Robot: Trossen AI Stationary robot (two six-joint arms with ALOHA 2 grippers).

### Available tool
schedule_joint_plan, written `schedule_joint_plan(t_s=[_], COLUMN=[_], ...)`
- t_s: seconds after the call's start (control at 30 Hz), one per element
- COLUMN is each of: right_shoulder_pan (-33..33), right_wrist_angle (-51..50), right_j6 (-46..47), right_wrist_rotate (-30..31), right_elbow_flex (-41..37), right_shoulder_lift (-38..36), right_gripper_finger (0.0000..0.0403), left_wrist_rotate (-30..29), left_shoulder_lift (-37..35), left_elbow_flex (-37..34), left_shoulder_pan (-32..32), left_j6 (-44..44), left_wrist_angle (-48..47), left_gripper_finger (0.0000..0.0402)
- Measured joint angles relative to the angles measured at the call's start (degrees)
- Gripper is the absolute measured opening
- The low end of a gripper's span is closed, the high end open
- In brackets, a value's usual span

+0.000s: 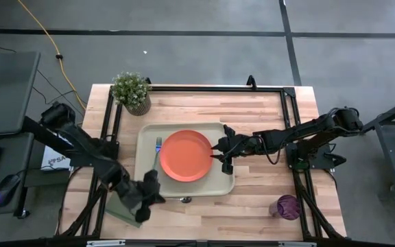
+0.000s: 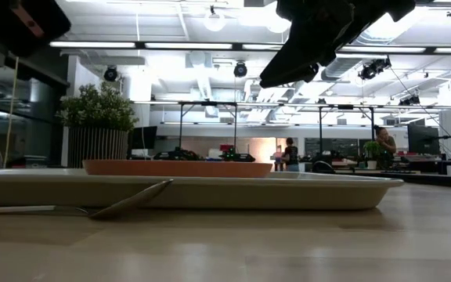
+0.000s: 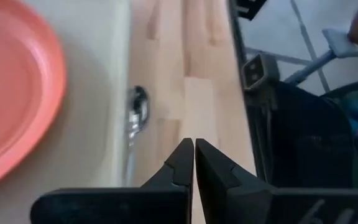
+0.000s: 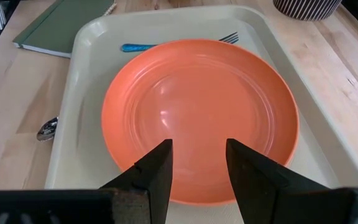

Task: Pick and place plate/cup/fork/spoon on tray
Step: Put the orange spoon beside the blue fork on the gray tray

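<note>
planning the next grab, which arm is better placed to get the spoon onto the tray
Left. The left gripper, fingers shut, sits near the spoon just outside the tray; the right gripper is part open over the plate's right edge.

Spoon (image 3: pixel 135 121): the handle and bowl show beside the tray (image 4: pixel 79 74) rim, blurred in the left wrist view. Fork (image 4: pixel 166 45): the plate (image 4: pixel 197 118) covers its middle, leaving the blue handle end and the tine tips visible. Cup (image 1: pixel 288 206): its rim and contents are too small to resolve. Green pad (image 1: pixel 121 208): largely covered by the left gripper (image 1: pixel 151 191).
</note>
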Motion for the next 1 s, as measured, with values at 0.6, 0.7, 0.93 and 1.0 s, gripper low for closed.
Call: schedule_joint_plan(t_s=[0.6, 0.7, 0.93, 1.0], right_shoulder_pan=[0.0, 0.0, 0.02, 0.0], right_wrist_angle=[0.58, 0.61, 0.89, 0.86], right_j6=[0.4, 0.73, 0.85, 0.85], right_wrist_rotate=[0.02, 0.02, 0.02, 0.01], right_elbow_flex=[0.0, 0.0, -0.07, -0.03], right_shoulder_lift=[0.0, 0.05, 1.62, 2.25], right_gripper_finger=[0.0142, 0.0142, 0.0142, 0.0142], left_wrist_rotate=[-1.07, -2.47, -3.86, -4.66], left_shoulder_lift=[22.47, 22.48, 22.51, 22.51], left_elbow_flex=[7.9, 7.9, 7.86, 7.86], left_shoulder_pan=[0.42, 1.67, 4.32, 5.44], left_j6=[4.2, 4.19, 7.25, 8.51], left_wrist_angle=[-5.58, -7.03, -8.45, -9.81], left_gripper_finger=[0.0, 0.0, 0.0, 0.0])
